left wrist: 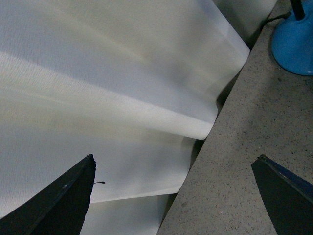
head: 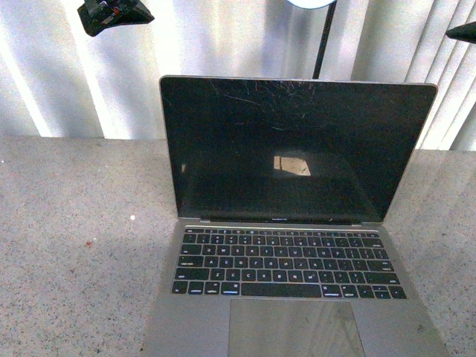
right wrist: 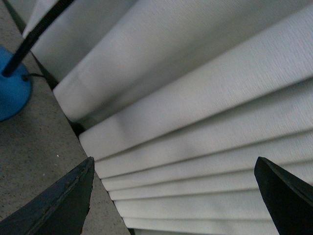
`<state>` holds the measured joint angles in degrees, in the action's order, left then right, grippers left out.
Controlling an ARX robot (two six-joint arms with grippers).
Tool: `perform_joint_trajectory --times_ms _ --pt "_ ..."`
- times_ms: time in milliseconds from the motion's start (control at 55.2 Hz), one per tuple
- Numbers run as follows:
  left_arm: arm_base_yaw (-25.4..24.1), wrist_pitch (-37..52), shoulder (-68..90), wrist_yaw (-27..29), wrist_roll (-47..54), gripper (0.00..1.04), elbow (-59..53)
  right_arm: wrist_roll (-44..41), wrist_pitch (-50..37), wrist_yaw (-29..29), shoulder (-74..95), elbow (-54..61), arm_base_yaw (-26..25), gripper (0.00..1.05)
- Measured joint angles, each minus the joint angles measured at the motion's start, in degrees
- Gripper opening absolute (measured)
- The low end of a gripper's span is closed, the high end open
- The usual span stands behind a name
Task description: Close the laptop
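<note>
Laptop (head: 294, 223) sits open near-centre on the tabletop (head: 74, 245), screen (head: 297, 149) upright. Left fingers (left wrist: 58, 205) and right fingers (right wrist: 54, 205) hang wide and empty, high up. Best to hook the screen's top edge from the far side, pressing nearward and down slowly.

Picture edges cut off the laptop (head: 297, 216) and, seemingly, the right gripper (head: 462, 31).
</note>
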<state>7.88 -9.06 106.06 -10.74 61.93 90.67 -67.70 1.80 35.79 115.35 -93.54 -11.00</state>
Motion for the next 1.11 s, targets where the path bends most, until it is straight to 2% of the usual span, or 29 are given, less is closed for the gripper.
perform_joint_trajectory --times_ms 145,308,616,780,870,943,1052,1106 --pt "0.2 -9.2 1.9 -3.1 3.7 0.98 6.0 -4.2 7.4 3.1 2.3 -4.2 1.7 0.97" --pt "1.6 -17.3 3.2 -4.1 7.1 0.98 8.9 -10.6 17.9 5.4 3.8 -6.6 3.4 0.97" --pt "4.3 -17.8 6.8 -4.7 7.3 0.98 10.4 -14.4 23.7 5.4 6.2 -9.9 4.8 0.95" --pt "4.9 -18.0 8.1 -5.7 7.5 0.69 11.4 -14.9 25.9 5.2 6.8 -11.4 4.9 0.66" --pt "5.0 -19.1 8.9 -6.7 7.5 0.48 12.5 -15.6 28.3 5.3 7.5 -12.7 5.0 0.42" --pt "5.0 -19.6 9.4 -7.1 8.2 0.31 12.9 -16.3 30.2 5.3 8.2 -13.6 5.1 0.28" --pt "5.0 -20.1 9.6 -7.5 9.0 0.15 13.1 -16.9 32.2 5.8 9.0 -14.7 5.2 0.10" --pt "5.0 -19.9 9.7 -8.7 9.5 0.03 13.1 -17.6 32.9 5.9 9.4 -15.1 5.3 0.03"
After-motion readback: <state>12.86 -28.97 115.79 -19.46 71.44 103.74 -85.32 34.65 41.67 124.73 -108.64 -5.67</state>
